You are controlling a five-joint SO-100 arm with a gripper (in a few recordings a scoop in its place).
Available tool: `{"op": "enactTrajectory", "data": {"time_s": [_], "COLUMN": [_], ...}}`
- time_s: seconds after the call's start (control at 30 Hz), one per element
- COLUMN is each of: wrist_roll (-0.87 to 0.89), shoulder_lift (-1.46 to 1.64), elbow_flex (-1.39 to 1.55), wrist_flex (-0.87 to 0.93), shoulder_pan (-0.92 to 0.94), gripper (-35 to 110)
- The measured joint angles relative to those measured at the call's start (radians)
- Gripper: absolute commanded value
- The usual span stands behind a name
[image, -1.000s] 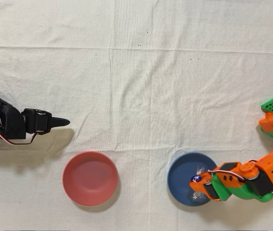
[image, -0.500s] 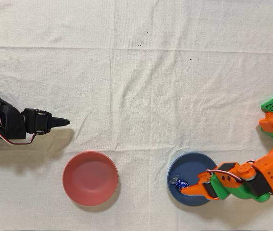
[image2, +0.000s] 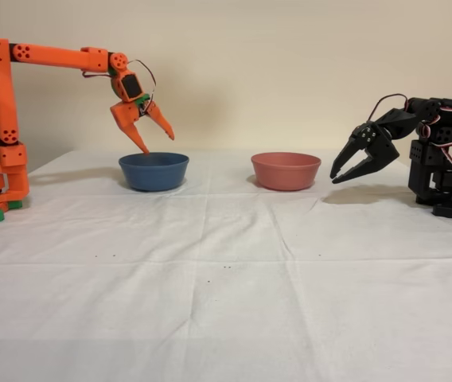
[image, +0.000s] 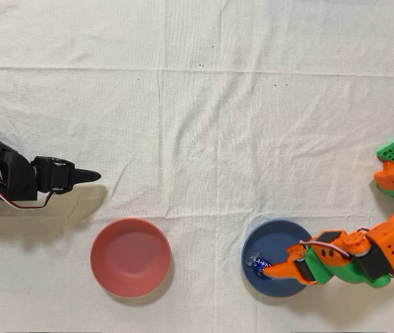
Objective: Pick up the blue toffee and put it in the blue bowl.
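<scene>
My pincer [image2: 156,137] hung spread open and empty above the blue bowl [image: 270,244], the toffee [image: 261,263] lying inside near its left rim

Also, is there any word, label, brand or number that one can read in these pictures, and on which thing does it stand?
None can be read. The blue toffee has shiny foil, but any print on it is too small to tell. The blue bowl, the red bowl, the cloth and the orange arm bear no visible text.
</scene>
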Motion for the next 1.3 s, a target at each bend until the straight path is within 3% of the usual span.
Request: {"op": "enactTrajectory", "data": {"time_s": [0.23, 0.63, 1.3], "wrist_roll": [-0.118, -0.179, -0.232], "shoulder_lift": [0.166, 0.557, 1.331], "elbow_flex": [0.124, 0.448, 1.103], "wrist_flex": [-0.035, -0.084, -0.155], "shoulder_pan": [0.127, 0.410, 0.557], "gripper": [0, 0, 0]}}
